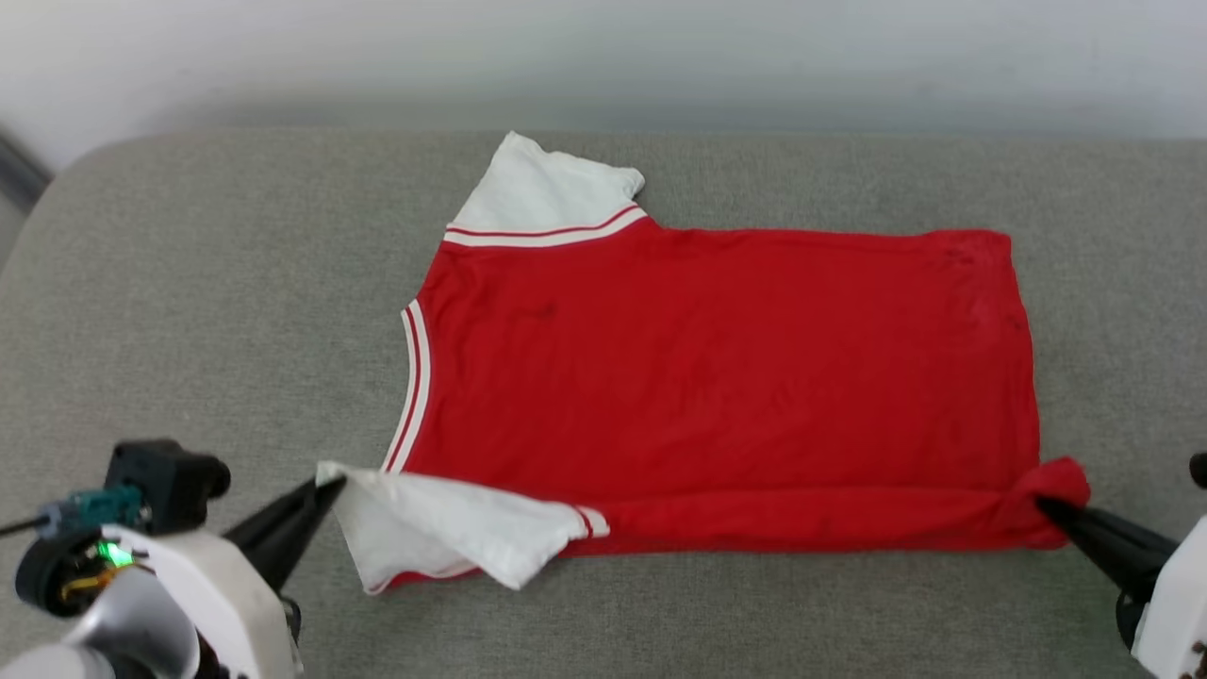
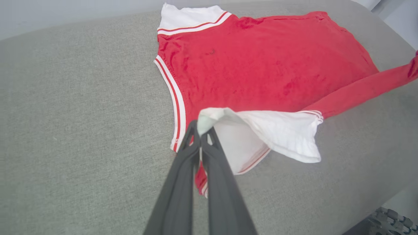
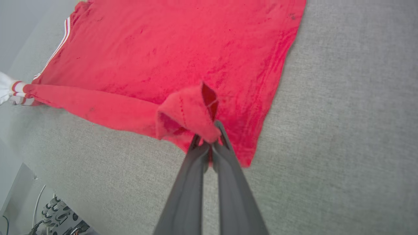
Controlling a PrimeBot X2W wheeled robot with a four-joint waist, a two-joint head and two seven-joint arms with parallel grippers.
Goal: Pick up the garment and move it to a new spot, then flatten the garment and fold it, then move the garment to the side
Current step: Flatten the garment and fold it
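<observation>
Grey cushion [image 1: 189,283]: woven fabric with a flat top and a rounded corner at the far left. Pale wall [image 1: 603,57]: plain, running behind the cushion's far edge. Dark strip [image 1: 17,174]: slanted, at the left margin beside that corner; identity unclear. Dark ridged hardware [image 3: 60,217]: lies low beside the cushion's near edge, next to pale floor [image 3: 11,163].
</observation>
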